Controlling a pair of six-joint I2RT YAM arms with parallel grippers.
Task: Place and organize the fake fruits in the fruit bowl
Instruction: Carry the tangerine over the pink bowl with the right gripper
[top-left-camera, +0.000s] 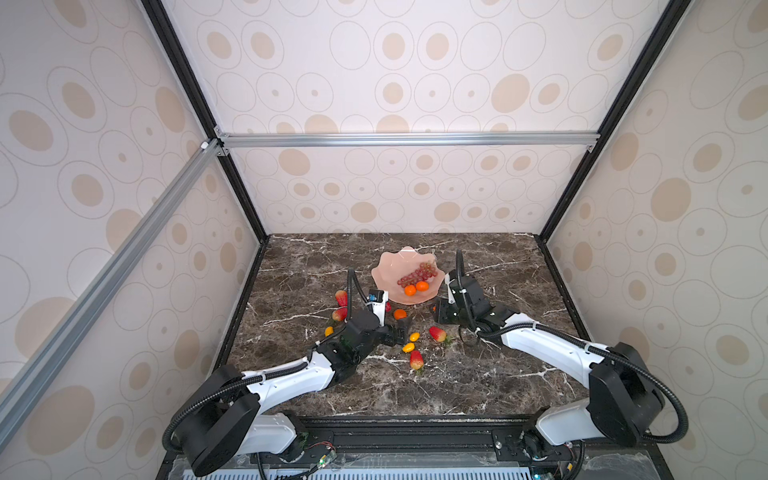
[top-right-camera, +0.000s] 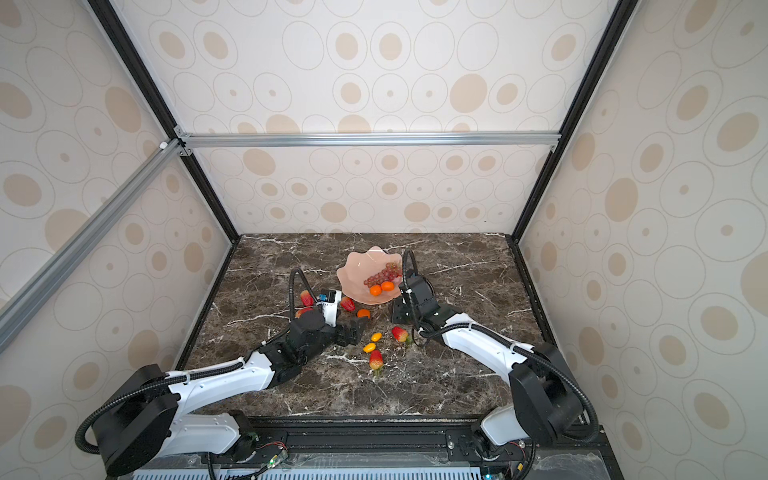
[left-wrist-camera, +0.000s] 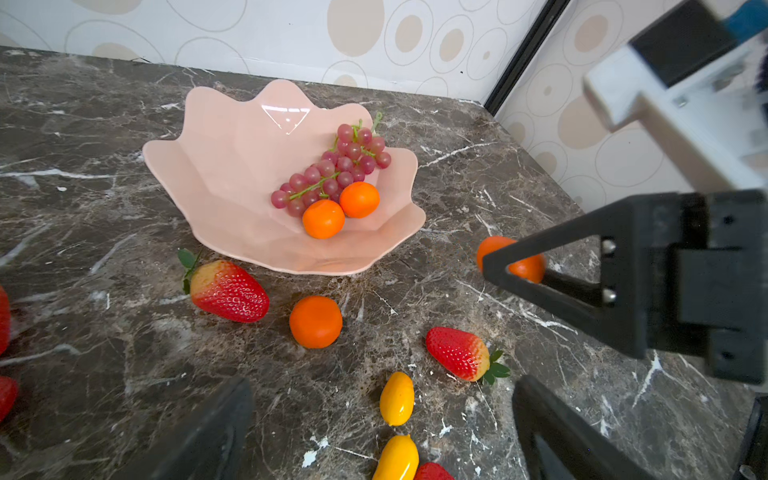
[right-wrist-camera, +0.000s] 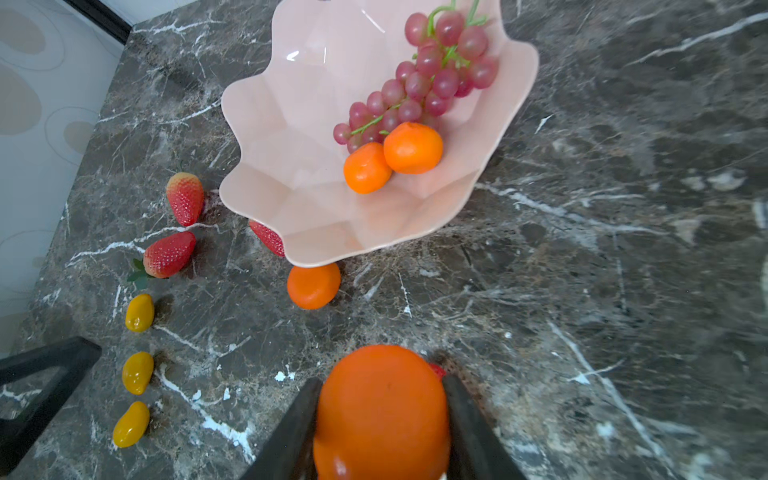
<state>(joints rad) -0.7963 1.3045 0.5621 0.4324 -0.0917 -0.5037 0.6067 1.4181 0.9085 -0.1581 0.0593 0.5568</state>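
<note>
The pink scalloped fruit bowl (top-left-camera: 388, 266) (left-wrist-camera: 232, 166) (right-wrist-camera: 299, 104) holds a grape bunch (top-left-camera: 417, 273) (left-wrist-camera: 332, 170) and two tangerines (left-wrist-camera: 323, 218) (right-wrist-camera: 412, 147). My right gripper (right-wrist-camera: 380, 382) (top-left-camera: 440, 311) is shut on a third tangerine (right-wrist-camera: 382, 411) (left-wrist-camera: 511, 259), just right of the bowl's near rim. My left gripper (left-wrist-camera: 382, 386) (top-left-camera: 400, 332) hangs open and empty above two yellow oval fruits (left-wrist-camera: 397, 399) (top-left-camera: 414, 336). A loose tangerine (top-left-camera: 400, 313) (left-wrist-camera: 316, 322) lies in front of the bowl. Strawberries (top-left-camera: 437, 333) (left-wrist-camera: 226, 291) lie around it.
Two more strawberries (top-left-camera: 341, 297) and a yellow fruit (top-left-camera: 328, 331) lie left of the left arm. One strawberry (top-left-camera: 416, 360) lies nearest the front. Patterned walls close in the dark marble table (top-left-camera: 498, 374) on three sides.
</note>
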